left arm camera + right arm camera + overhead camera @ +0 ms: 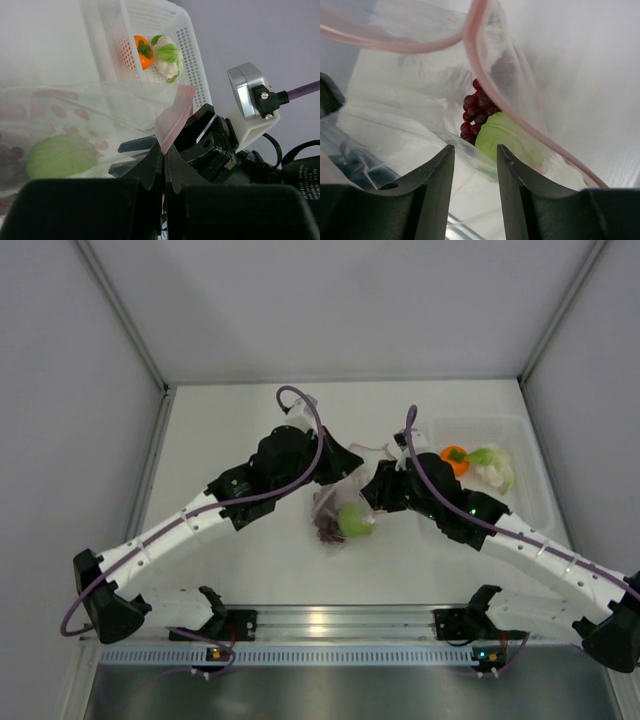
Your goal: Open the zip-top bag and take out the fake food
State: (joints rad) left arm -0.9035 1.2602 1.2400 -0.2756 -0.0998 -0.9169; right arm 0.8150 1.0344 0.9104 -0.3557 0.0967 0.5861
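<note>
Tightly in left tool (164, 151), zip-top bag (90, 107)

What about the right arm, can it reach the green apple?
Probably yes: the left gripper holds the zip-top bag open, and the green apple lies ahead of the right gripper, unless plastic intervenes.

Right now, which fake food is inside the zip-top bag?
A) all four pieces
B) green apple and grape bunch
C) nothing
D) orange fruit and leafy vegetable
B: the green apple and grape bunch show through the zip-top bag, while the orange fruit and leafy vegetable lie in the basket.
</note>
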